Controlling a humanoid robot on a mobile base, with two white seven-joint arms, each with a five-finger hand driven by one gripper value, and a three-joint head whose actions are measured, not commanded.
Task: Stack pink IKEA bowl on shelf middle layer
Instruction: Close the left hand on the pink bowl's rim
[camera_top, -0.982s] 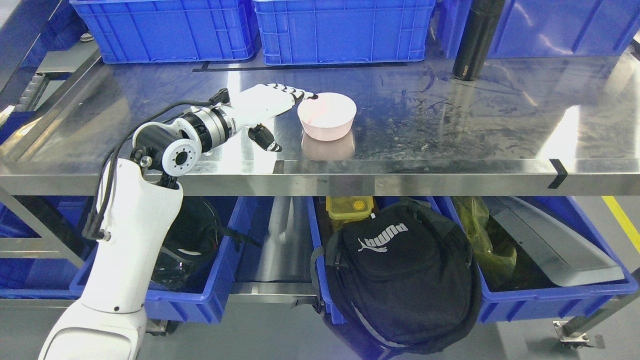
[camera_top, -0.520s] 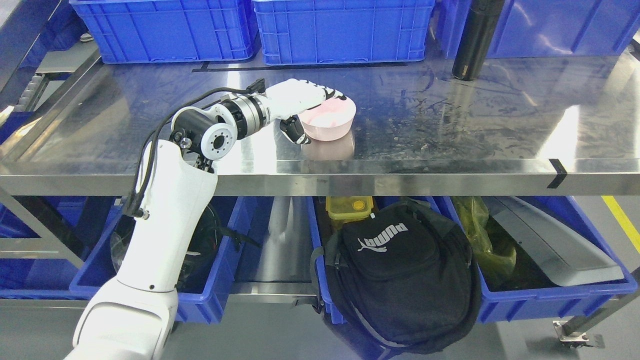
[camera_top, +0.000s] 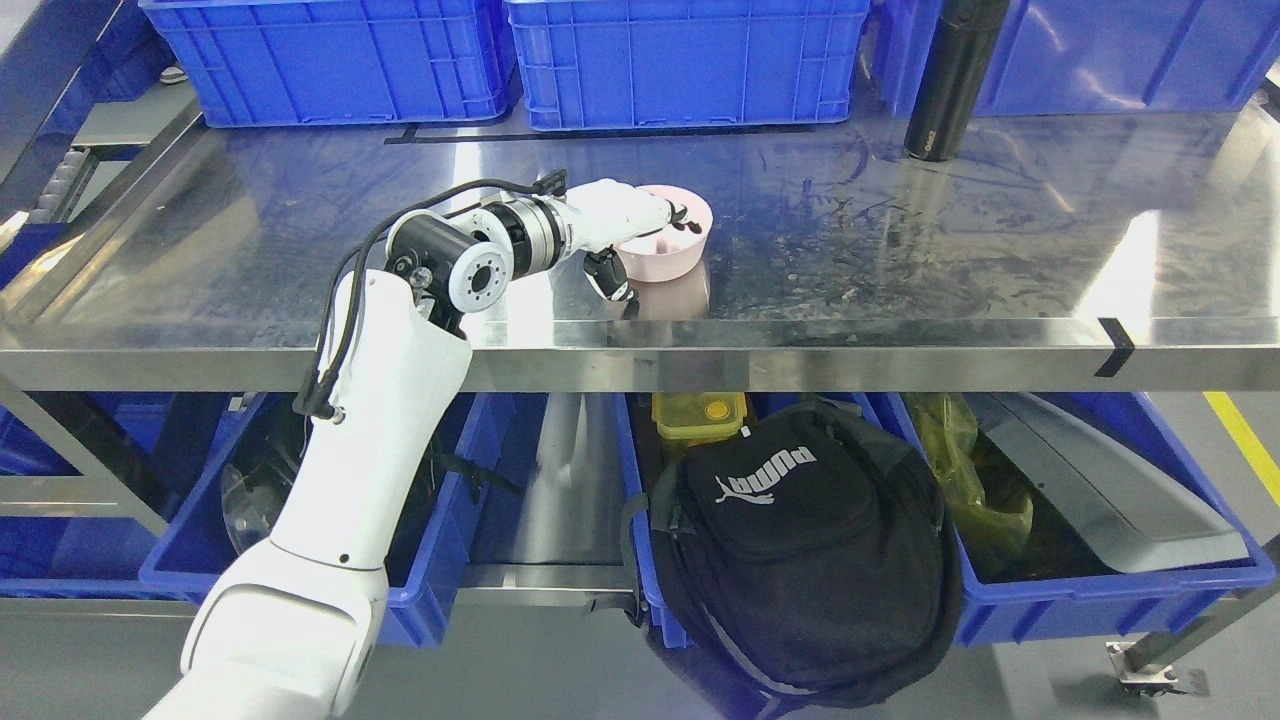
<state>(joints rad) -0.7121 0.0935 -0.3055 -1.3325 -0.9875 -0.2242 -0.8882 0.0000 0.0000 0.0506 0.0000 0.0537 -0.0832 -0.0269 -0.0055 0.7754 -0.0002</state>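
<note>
A pink bowl (camera_top: 676, 260) stands upright on the steel shelf top (camera_top: 900, 260), near its front edge and left of the middle. My left hand (camera_top: 648, 250) reaches it from the left. Its fingers (camera_top: 682, 216) hook over the near-left rim into the bowl, and the thumb (camera_top: 612, 284) sits outside the wall, so the hand straddles the rim. The bowl rests on the steel. The right arm is out of view.
Two blue crates (camera_top: 330, 60) (camera_top: 690, 60) line the back of the shelf, and a third stands at the far right (camera_top: 1130, 50). A tall black bottle (camera_top: 945, 80) stands at the back right. Below are blue bins (camera_top: 1100, 590) and a black backpack (camera_top: 800, 540).
My left arm has pushed right and forward. The fingers went from touching the bowl's left rim to hooking inside it, and the thumb came down outside the wall. The bowl stayed in place.
</note>
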